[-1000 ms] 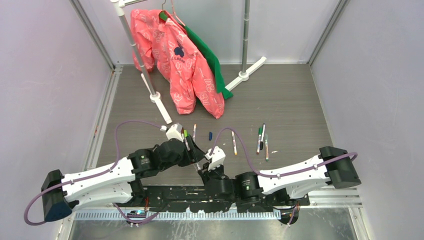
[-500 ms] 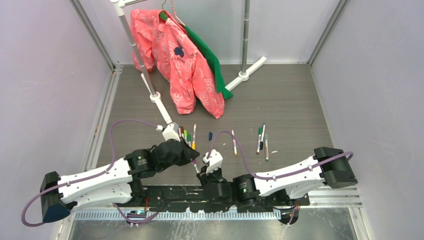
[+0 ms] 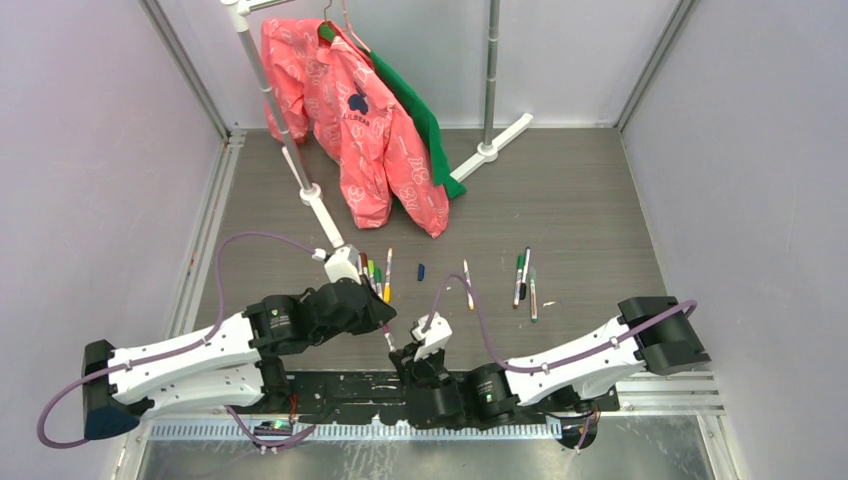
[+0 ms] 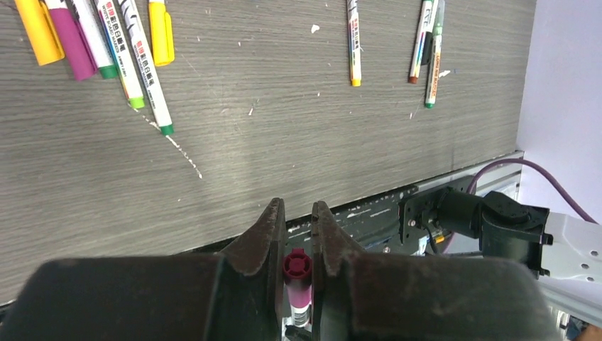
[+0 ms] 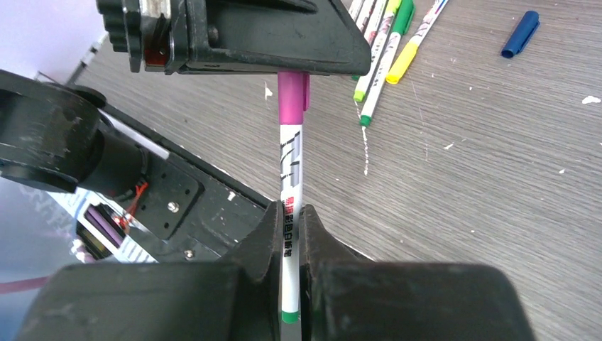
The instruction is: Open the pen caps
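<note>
Currently gripped cap: purple cap (image 5: 293, 89), seated on its pen, held above the bench's near edge between the two arms.
Left tool (image 4: 298, 210): narrow, pinched on the purple cap; the cap's round end and side and part of the white barrel show between its fingers.
Right tool (image 5: 292, 217): narrow, clamped on the pen barrel (image 5: 291, 160) further down; a green end shows behind the fingers.
Barrel writing: black print and red characters, too small to read.
Blue cap (image 5: 520, 33): loose on the bench (image 3: 580, 200), apart from any pen.
Row of pens (image 4: 123, 60): green tips, with yellow and purple caps beside them, cut off by the frame's top edge.
Pink jacket (image 3: 355, 130): dark chest print, illegible.
</note>
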Robot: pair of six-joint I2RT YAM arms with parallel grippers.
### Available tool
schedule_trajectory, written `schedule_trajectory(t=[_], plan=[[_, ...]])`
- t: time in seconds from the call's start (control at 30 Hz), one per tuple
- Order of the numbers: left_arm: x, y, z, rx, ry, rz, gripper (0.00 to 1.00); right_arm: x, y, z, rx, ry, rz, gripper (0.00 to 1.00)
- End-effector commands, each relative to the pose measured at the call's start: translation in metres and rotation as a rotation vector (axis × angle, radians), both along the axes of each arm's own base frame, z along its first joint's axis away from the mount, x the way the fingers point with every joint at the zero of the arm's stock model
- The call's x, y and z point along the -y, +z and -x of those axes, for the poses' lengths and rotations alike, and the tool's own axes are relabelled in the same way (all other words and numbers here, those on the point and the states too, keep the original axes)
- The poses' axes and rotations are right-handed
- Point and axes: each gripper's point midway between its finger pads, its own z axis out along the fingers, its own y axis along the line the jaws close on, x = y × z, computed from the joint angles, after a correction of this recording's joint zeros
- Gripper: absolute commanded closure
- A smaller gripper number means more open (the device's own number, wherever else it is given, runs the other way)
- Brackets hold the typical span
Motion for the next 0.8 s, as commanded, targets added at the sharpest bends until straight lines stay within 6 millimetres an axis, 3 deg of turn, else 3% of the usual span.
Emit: schedule_trajectory(t=[0.0, 0.43, 0.6, 0.77], plan=[[-0.022, 0.048, -0.037, 0.153, 0.175, -0.018, 1.0, 0.013, -0.027, 0.022, 0.011, 0.006, 0.066, 0.99], [-0.03, 0.072, -0.053, 0.153, 0.251, 0.087, 1.0, 0.023, -0.034, 0.042, 0.075, -0.014, 0.062, 0.99], [-0.025, 0.067, -0.054, 0.154, 0.197, 0.03, 1.0, 0.042, -0.009, 0.029, 0.115, -0.077, 0.01, 0.99], [-0.015, 0.033, -0.059, 0.135, 0.134, -0.113, 1.0, 0.083, 0.031, 0.0, 0.133, -0.226, -0.086, 0.99]])
